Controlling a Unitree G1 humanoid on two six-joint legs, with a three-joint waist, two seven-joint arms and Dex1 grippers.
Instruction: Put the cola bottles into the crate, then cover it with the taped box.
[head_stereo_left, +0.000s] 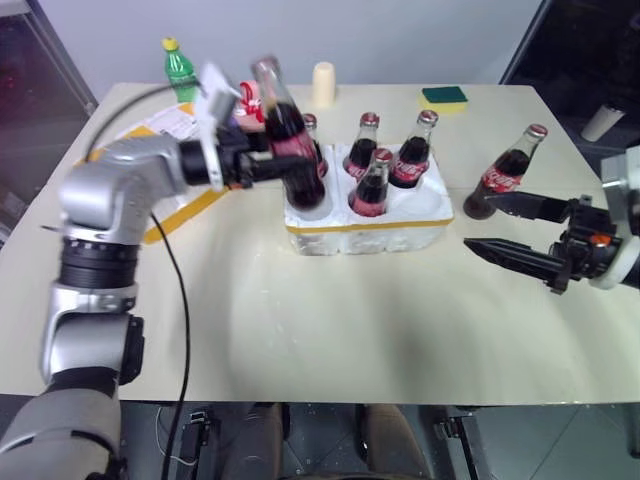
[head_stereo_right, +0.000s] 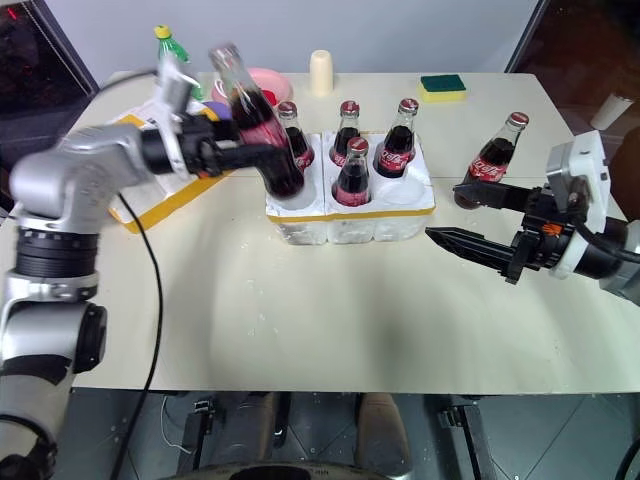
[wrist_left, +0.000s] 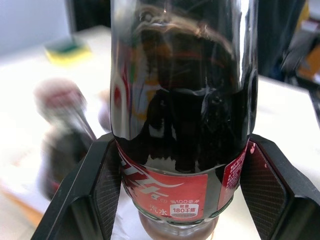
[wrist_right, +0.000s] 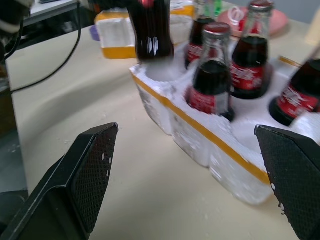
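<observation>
My left gripper (head_stereo_left: 272, 165) is shut on a cola bottle (head_stereo_left: 290, 150) of dark cola with a red label. It holds the bottle tilted, with the base at the front-left well of the crate (head_stereo_left: 400, 225), a low white foam tray with a yellow band. Several more cola bottles (head_stereo_left: 373, 185) stand in other wells. One cola bottle (head_stereo_left: 505, 172) stands on the table right of the crate. Just in front of that bottle, my right gripper (head_stereo_left: 482, 222) is open and holds nothing. The taped box (head_stereo_left: 185, 205) lies at the left, largely hidden behind my left arm.
Along the table's far edge stand a green plastic bottle (head_stereo_left: 178, 65), a cream cup (head_stereo_left: 323, 83) and a green-and-yellow sponge (head_stereo_left: 444, 96). A pink bowl (head_stereo_right: 265, 85) sits behind the crate. A black cable (head_stereo_left: 180, 290) hangs from my left arm.
</observation>
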